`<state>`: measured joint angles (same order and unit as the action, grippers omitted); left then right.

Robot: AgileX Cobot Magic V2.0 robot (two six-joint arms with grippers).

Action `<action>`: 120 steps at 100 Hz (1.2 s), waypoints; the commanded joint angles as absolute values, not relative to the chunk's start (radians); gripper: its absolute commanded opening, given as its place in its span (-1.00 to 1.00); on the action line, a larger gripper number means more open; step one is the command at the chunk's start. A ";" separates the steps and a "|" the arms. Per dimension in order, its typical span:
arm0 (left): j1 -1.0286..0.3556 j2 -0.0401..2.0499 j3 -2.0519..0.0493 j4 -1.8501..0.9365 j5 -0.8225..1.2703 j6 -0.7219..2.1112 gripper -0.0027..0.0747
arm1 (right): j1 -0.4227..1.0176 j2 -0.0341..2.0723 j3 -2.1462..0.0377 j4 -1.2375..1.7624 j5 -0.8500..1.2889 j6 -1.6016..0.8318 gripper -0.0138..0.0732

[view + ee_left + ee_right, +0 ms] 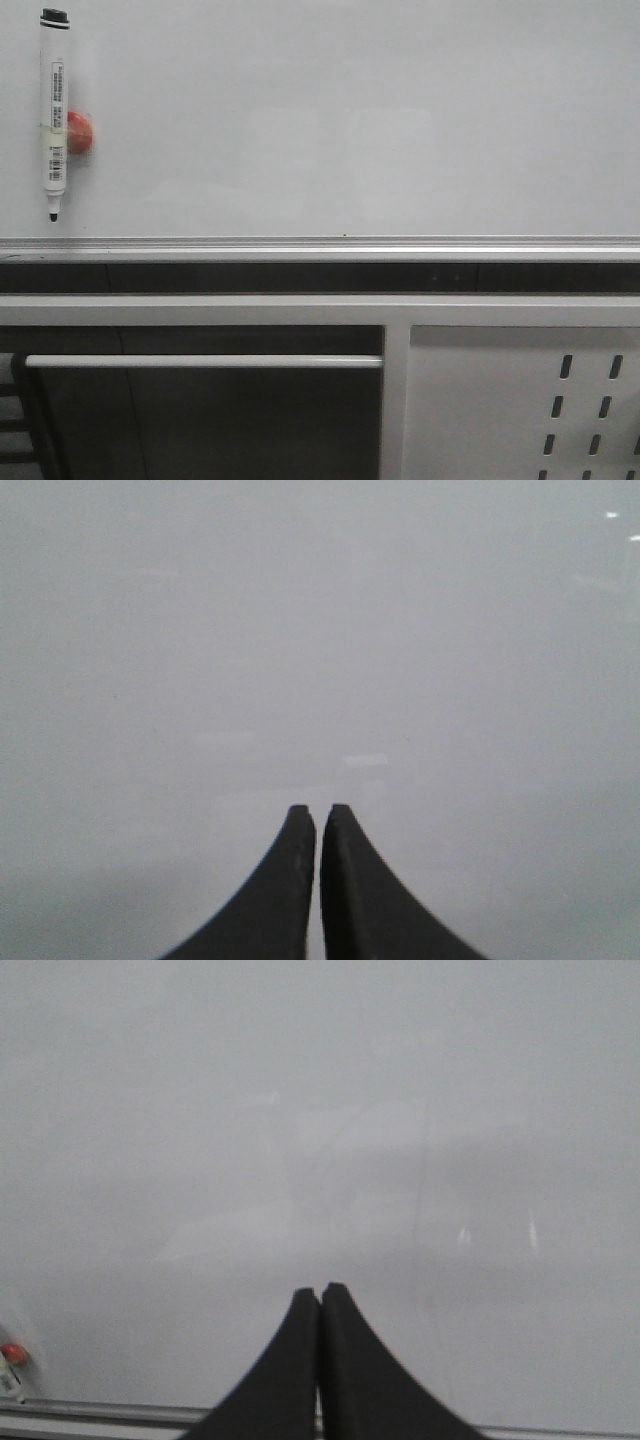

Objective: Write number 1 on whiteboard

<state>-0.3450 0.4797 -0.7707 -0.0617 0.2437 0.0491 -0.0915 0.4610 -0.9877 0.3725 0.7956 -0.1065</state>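
The whiteboard [350,120] fills the upper half of the front view, pale grey-white, with a silver rail [320,245] along its lower edge. No number 1 stroke shows on it. A white marker pen [54,110] with a black cap hangs upright at the board's far left, tip down, held by a red magnet [80,132]. Neither arm shows in the front view. My left gripper [318,810] is shut and empty, facing bare board [320,630]. My right gripper [320,1290] is shut and empty, facing the board [320,1110] above its rail [100,1415]; the magnet [12,1353] shows at the view's edge.
Below the rail runs a dark gap, then a white frame. A white perforated metal panel [525,400] with slots is at the lower right. A white horizontal bar [200,361] crosses a dark opening at the lower left.
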 commanded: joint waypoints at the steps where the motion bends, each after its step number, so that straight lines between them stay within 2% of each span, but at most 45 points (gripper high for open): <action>1: -0.378 0.492 -0.787 -0.052 0.192 0.051 -0.93 | -0.091 0.518 -1.076 0.389 0.742 -0.124 -0.85; 10: -0.405 0.492 -0.746 -0.044 0.190 0.100 -0.77 | -0.091 0.540 -1.101 0.389 0.752 -0.131 -0.85; 27: -0.450 0.492 -0.620 -0.056 0.140 0.156 -0.15 | -0.091 0.547 -1.099 0.389 0.782 -0.136 -0.85; 36: -0.468 0.492 -0.552 -0.072 0.063 0.154 0.03 | -0.091 0.547 -1.099 0.389 0.784 -0.136 -0.85; 77: -0.472 0.492 -0.259 -0.138 -0.222 0.152 0.03 | -0.064 0.547 -1.099 0.403 0.838 -0.165 -0.85; 100: -0.472 0.501 -0.163 -0.140 -0.368 0.151 0.03 | -0.064 0.547 -1.099 0.420 0.838 -0.167 -0.85; 120: -0.472 0.617 -0.150 -0.123 -0.448 0.121 0.03 | -0.064 0.547 -1.099 0.426 0.838 -0.170 -0.85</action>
